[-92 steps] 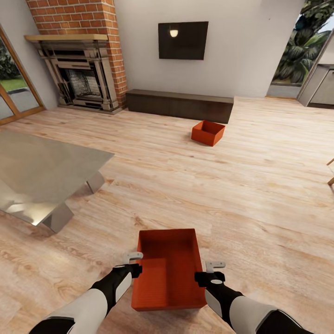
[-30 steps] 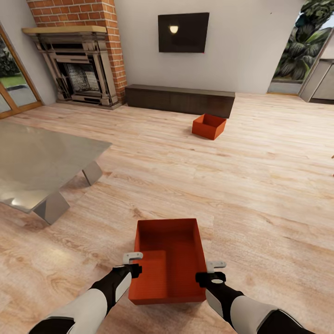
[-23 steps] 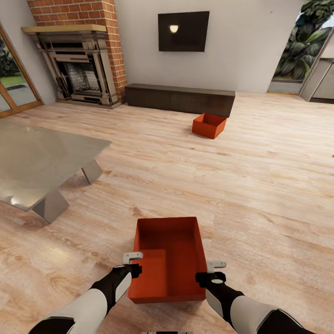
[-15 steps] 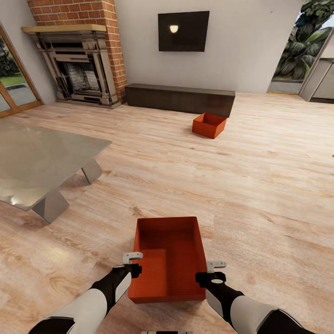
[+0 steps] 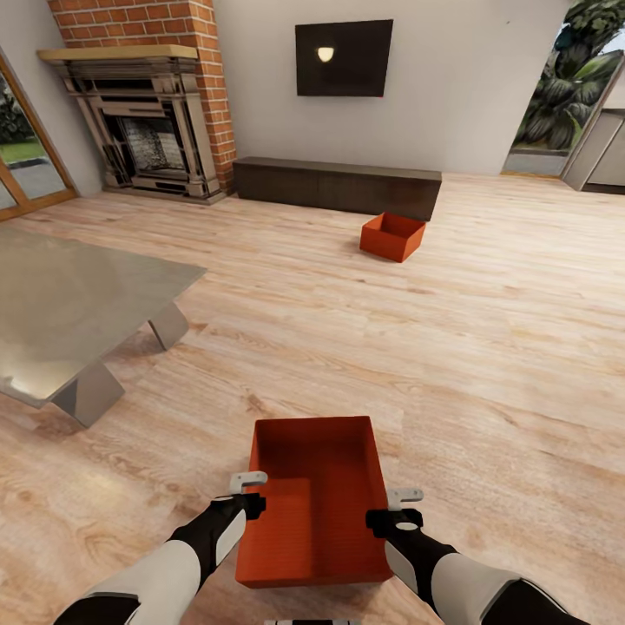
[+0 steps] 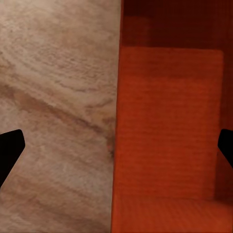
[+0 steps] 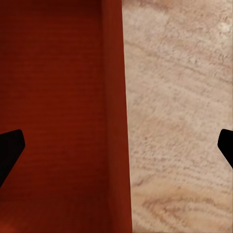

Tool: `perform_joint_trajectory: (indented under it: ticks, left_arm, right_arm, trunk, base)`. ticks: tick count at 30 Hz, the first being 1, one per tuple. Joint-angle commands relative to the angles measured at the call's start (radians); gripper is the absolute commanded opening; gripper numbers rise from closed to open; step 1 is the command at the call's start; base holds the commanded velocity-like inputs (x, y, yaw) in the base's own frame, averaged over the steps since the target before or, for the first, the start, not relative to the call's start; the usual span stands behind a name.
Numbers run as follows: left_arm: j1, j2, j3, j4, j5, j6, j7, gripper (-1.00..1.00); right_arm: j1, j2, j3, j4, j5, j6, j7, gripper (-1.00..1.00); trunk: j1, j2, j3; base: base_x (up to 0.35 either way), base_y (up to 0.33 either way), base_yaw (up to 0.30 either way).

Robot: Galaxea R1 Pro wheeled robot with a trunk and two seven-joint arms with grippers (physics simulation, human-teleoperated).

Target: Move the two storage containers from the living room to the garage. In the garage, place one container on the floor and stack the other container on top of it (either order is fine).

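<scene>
Lengthwise, near container (image 5: pixel 314 508) toward cabinet (image 5: pixel 338 187).

The near bin (image 5: pixel 314 499) sits between the left gripper (image 5: pixel 249 491) and right gripper (image 5: pixel 401 509), each with its fingers spread wide across one long wall, one finger inside and one outside. Bare plank floor (image 5: pixel 486 347) lies open ahead, all the way to the far bin (image 5: pixel 392 236), which stands just before the dark cabinet (image 5: pixel 338 186). A grey table (image 5: pixel 61 308) juts in along the left side, narrowing passage there. The fireplace (image 5: pixel 143 139) closes the far left corner.
</scene>
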Motion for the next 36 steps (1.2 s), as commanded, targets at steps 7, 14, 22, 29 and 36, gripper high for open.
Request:
perform_joint_trajectory:
  ticks: [7,14,22,29,36]
  left_arm:
    - [0.000,0.001,0.000,-0.002,0.006,0.004,0.003,1.00]
    - [0.000,0.001,0.000,-0.001,0.008,0.004,0.003,1.00]
    - [0.000,0.001,0.000,0.031,0.007,-0.015,-0.005,1.00]
    - [0.000,-0.003,0.000,0.055,0.006,-0.066,-0.010,1.00]
    - [0.000,-0.002,0.000,0.073,0.004,-0.073,-0.011,1.00]
  right_arm:
    - [-0.001,0.000,0.008,0.000,-0.011,-0.004,-0.002,1.00]
    - [-0.001,0.001,0.008,0.000,-0.009,-0.004,-0.002,1.00]
    - [0.000,0.002,0.003,0.001,-0.010,-0.004,-0.002,1.00]
    - [0.000,0.002,0.002,0.001,-0.011,-0.004,0.005,1.00]
    - [0.000,0.002,0.002,0.001,-0.010,-0.004,0.029,1.00]
  trunk:
    - [0.000,0.000,-0.001]
    - [0.000,0.000,-0.001]
    - [0.000,0.000,-0.001]
    - [0.000,0.000,-0.001]
    - [0.000,0.000,-0.001]
  base:
    - [0.006,0.000,0.000]
    - [0.000,0.000,0.000]
    - [0.000,0.000,0.000]
    - [0.000,0.000,0.000]
    - [0.000,0.000,0.000]
